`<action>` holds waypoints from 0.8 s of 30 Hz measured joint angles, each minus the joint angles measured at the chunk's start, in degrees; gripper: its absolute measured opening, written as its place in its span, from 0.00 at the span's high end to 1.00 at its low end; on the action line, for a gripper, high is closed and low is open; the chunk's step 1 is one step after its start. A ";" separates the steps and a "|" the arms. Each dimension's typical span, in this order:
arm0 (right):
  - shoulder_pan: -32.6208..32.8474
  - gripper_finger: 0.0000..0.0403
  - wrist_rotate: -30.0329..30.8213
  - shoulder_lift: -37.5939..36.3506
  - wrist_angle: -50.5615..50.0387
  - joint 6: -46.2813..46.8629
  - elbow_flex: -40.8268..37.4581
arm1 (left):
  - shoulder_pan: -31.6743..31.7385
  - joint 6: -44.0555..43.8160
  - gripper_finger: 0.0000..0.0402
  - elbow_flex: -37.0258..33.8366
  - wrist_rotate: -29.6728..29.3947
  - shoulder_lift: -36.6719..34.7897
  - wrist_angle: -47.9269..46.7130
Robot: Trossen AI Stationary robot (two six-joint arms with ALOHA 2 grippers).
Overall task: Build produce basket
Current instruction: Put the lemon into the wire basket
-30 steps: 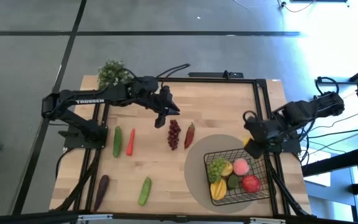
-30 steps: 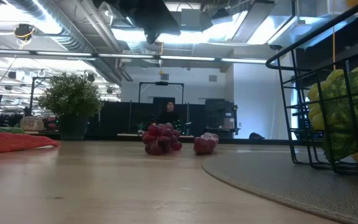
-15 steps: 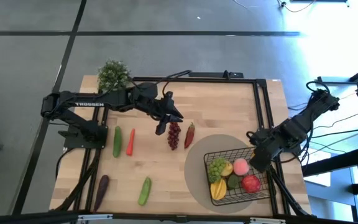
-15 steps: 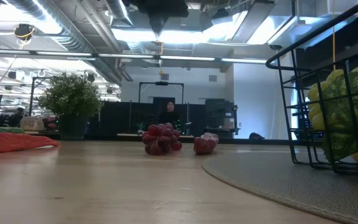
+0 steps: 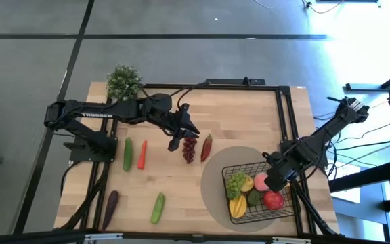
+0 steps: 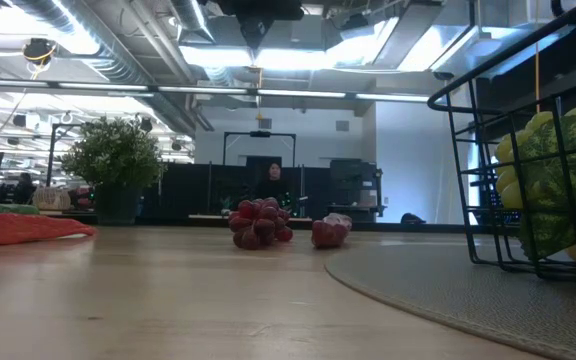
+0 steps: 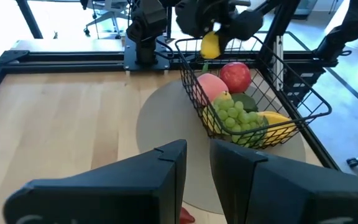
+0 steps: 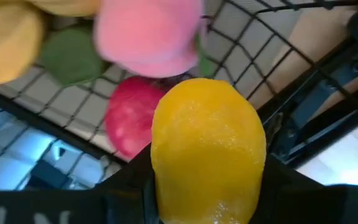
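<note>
Stray produce, front of table: an eggplant [image 5: 110, 202] and a cucumber [image 5: 158, 207] lie on the wood, well apart from the basket.
Basket: the black wire basket [image 5: 284, 206] sits on a round grey mat [image 5: 215, 186] at the table's right front; it already holds green grapes [image 5: 236, 183], a pink peach [image 5: 262, 181], a red apple [image 5: 273, 200] and some yellow fruit.
Right gripper: the right gripper [image 5: 274, 177] hangs over the basket's far right part, clamped on a yellow lemon [image 8: 207, 147], which is pinched between its fingers above the peach and apple.
Step in hand: delivering the lemon into the basket.
Next move, right: judged, it needs lowering over a free gap, then letting go so the lemon does not roll out.
Middle row: a second cucumber [image 5: 127, 154] and a carrot [image 5: 142, 154] lie side by side at left.
Left gripper: the left gripper [image 5: 177, 140] hovers just beside the dark red grapes [image 5: 189, 147], fingers narrowly parted and holding nothing; a chili [image 5: 207, 146] lies next to the grapes.
Next move, left: judged, widen, descend, close on the bunch.
Far corner: potted plant [image 5: 122, 80].
</note>
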 joint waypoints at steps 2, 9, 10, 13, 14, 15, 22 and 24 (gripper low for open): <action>0.00 0.64 -0.07 0.01 0.18 0.00 -1.68 | -0.07 0.28 0.85 0.00 0.02 0.00 -0.18; 0.00 0.64 0.07 0.02 1.84 -0.02 -3.93 | -0.10 0.27 0.85 0.00 0.29 -0.04 -0.28; 0.00 0.64 0.07 0.02 1.91 -0.01 -3.99 | -0.10 0.27 0.85 0.00 0.31 -0.04 -0.28; 0.00 0.64 0.07 0.02 1.95 0.00 -3.99 | -0.10 0.31 0.85 0.00 0.31 -0.04 -0.28; 0.00 0.64 0.07 0.02 1.95 0.00 -3.99 | -0.10 0.31 0.85 0.00 0.32 -0.04 -0.28; 0.00 0.64 0.07 0.02 1.95 0.00 -3.99 | -0.10 0.31 0.85 0.00 0.34 -0.04 -0.28; 0.00 0.54 0.88 0.02 2.00 -0.02 -3.99 | -0.10 0.35 0.85 -0.02 0.42 -0.04 -0.28; 0.00 0.53 2.14 0.02 2.16 -0.04 -4.03 | -0.10 0.36 0.85 -0.07 0.42 -0.04 -0.28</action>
